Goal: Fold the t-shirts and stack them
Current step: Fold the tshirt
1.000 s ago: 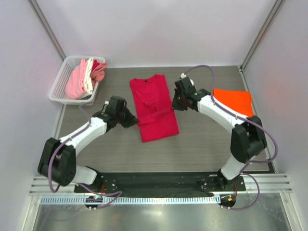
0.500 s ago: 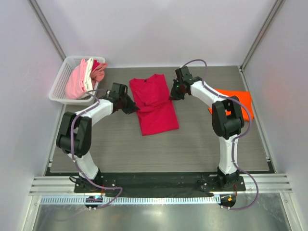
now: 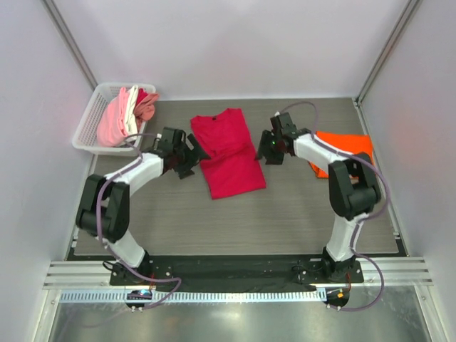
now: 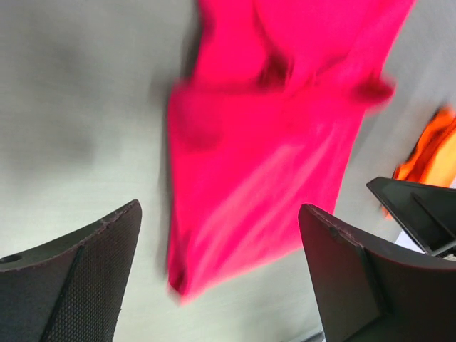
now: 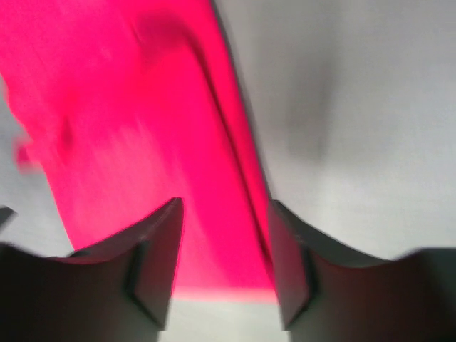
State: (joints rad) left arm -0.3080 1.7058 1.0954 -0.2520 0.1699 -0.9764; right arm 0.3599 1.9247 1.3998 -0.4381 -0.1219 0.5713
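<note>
Crimson t-shirt lies flat mid-table, sleeves folded in, neck toward the far wall, slightly skewed. Left gripper sits just off its left edge, jaws spread wide, nothing pinched. Right gripper is at the right edge, jaws apart over the cloth; view blurred. Bare table between hem and arm bases. Orange t-shirt lies flat at the right side, partly under the right arm. Pink and white shirts are heaped in the basket, far-left corner.

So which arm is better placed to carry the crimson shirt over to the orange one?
Probably right: the right gripper sits between the crimson cloth t-shirt and the orange cloth t-shirt.
</note>
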